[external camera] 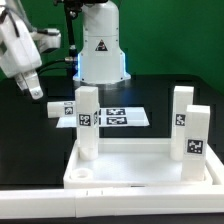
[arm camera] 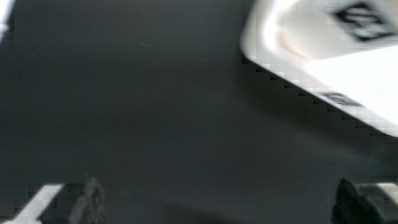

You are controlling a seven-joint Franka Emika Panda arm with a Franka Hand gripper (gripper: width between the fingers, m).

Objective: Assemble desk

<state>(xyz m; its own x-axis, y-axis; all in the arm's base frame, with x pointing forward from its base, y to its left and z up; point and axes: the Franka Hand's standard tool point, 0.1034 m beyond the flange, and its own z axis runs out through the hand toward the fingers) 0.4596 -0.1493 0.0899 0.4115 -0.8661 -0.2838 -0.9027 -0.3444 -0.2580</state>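
Desk top (external camera: pixel 140 170), a wide white tray with a raised rim, lay flat on the black surface (external camera: pixel 35 140) near the edge closest to the exterior camera, reaching almost to the exterior view's right. A round hole showed in its corner at the exterior view's left. Three blocky white legs stood upright on it, each bearing a black-and-white square tag: one leg (external camera: pixel 87 120) at the far corner on the exterior view's left, a second leg (external camera: pixel 181 115) at the far corner on the exterior view's right, and a third leg (external camera: pixel 195 140) just in front of that one, at the nearer corner on the same side. A fourth leg (external camera: pixel 62 109) lay on the surface just beyond the desk top, beside the first leg and next to the marker board (external camera: pixel 120 117), which lay flat behind the desk top, before the arm's white base (external camera: pixel 100 50).

The gripper (external camera: pixel 35 93) hung above the surface well off to the exterior view's left, apart from every part. Its jaws stood wide apart and held nothing. In the wrist view the two dark fingertips (arm camera: pixel 68 200) framed bare black surface, with a white tagged part (arm camera: pixel 338 50) showing blurred in one corner of the picture; which part it was could not be told.
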